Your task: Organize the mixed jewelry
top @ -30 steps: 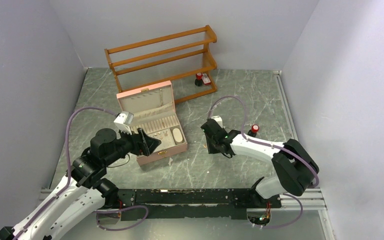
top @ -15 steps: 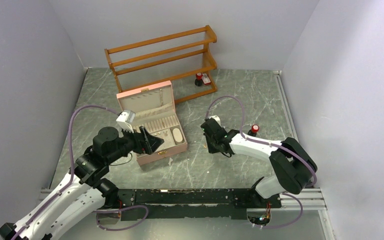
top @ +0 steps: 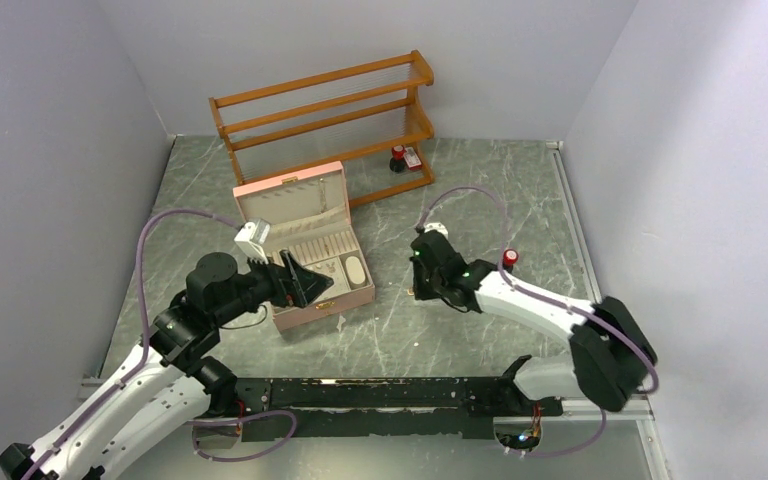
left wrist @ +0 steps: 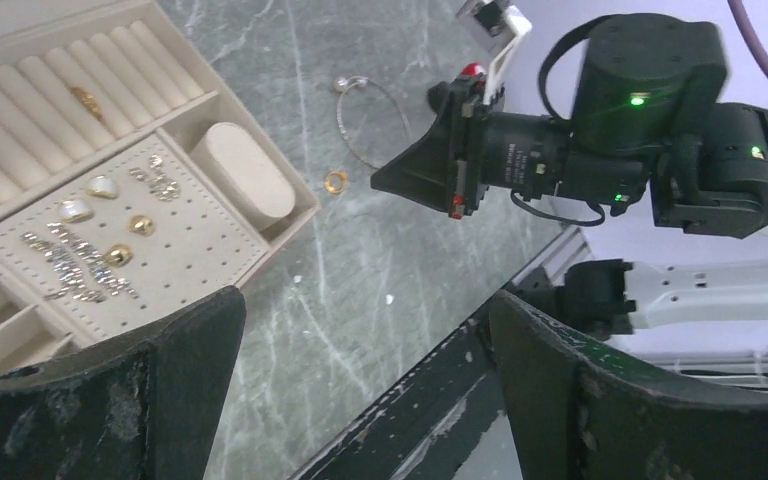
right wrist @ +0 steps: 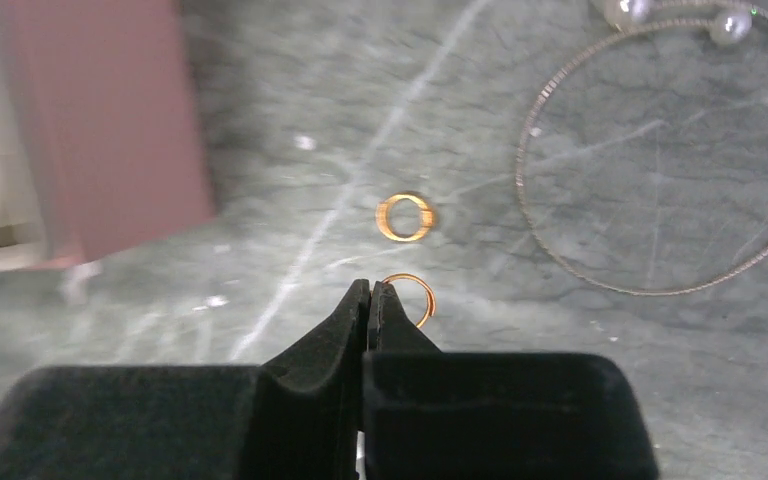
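While its jaws are pressed fully together, the right gripper [right wrist: 368, 290] is clamped on the rim of a thin copper ring [right wrist: 417, 291]. A gold ring [right wrist: 405, 217] lies just beyond on the grey marbled table [top: 460, 180], with a wire hoop [right wrist: 660, 160] beside it. The left gripper [left wrist: 362, 300] is spread wide and empty over the pink box [top: 345, 298] near its front corner; earrings [left wrist: 141, 224] are pinned inside. The scene is enclosed by pale walls [top: 60, 150], and a wooden rack [top: 325, 110] is set at the back.
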Action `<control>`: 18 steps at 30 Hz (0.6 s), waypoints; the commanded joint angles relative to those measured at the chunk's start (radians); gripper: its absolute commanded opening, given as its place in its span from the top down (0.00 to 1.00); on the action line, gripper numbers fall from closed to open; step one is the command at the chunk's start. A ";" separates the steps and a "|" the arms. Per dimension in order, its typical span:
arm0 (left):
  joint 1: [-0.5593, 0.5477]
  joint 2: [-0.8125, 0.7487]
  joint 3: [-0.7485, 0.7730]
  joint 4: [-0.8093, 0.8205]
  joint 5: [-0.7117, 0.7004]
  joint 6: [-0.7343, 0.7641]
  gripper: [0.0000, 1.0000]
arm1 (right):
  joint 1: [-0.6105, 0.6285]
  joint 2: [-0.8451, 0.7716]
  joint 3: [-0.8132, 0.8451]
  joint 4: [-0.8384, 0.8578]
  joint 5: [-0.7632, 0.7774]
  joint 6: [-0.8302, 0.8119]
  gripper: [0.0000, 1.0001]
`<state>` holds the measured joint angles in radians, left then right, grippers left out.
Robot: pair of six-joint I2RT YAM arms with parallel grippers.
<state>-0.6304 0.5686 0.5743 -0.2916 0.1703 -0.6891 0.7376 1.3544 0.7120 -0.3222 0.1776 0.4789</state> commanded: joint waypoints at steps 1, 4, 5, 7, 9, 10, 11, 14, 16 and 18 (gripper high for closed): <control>0.006 0.000 -0.036 0.138 0.098 -0.129 0.04 | -0.009 -0.161 0.028 0.035 -0.114 0.094 1.00; 0.005 0.016 -0.069 0.255 0.151 -0.238 0.07 | -0.012 -0.257 0.041 0.090 -0.193 0.182 1.00; 0.006 0.024 -0.082 0.313 0.168 -0.274 0.08 | -0.012 -0.286 0.041 0.120 -0.224 0.218 1.00; 0.006 0.045 -0.109 0.437 0.182 -0.357 0.10 | -0.014 -0.333 0.046 0.189 -0.278 0.286 1.00; 0.006 0.082 -0.121 0.556 0.188 -0.427 0.17 | -0.016 -0.366 0.054 0.275 -0.331 0.336 1.00; 0.006 0.111 -0.112 0.609 0.195 -0.460 0.20 | -0.021 -0.382 0.066 0.305 -0.358 0.350 1.00; 0.006 0.150 -0.096 0.643 0.210 -0.478 0.23 | -0.028 -0.388 0.087 0.316 -0.379 0.360 1.00; 0.006 0.259 -0.034 0.777 0.270 -0.534 0.31 | -0.066 -0.391 0.162 0.379 -0.478 0.382 1.00; 0.006 0.310 0.005 0.840 0.288 -0.555 0.32 | -0.086 -0.378 0.209 0.431 -0.558 0.417 1.00; 0.006 0.353 0.052 0.894 0.312 -0.563 0.31 | -0.100 -0.361 0.240 0.514 -0.628 0.475 1.00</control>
<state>-0.6300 0.8669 0.5236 0.3531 0.3908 -1.1728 0.6662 0.9836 0.8772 -0.0017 -0.2630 0.8421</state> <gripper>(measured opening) 0.687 0.010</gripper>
